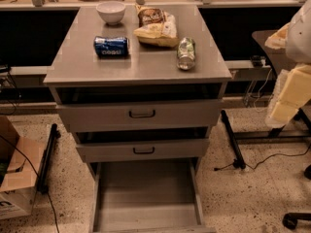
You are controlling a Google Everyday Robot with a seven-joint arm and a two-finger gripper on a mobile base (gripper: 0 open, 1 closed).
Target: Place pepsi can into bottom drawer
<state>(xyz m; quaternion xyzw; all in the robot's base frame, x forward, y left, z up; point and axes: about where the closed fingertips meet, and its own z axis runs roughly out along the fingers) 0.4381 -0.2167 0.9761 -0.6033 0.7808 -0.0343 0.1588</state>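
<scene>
pepsi can [111, 46]: blue, white lettering, lying sideways on cabinet top [146, 68] | gripper [287, 97]: right edge, grip state unclear

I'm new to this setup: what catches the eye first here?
The blue metal pepsi can lying on its side on the grey cabinet top, and the grey bottom drawer pulled open below. The gripper is in view; its pale fingers show at right.
</scene>
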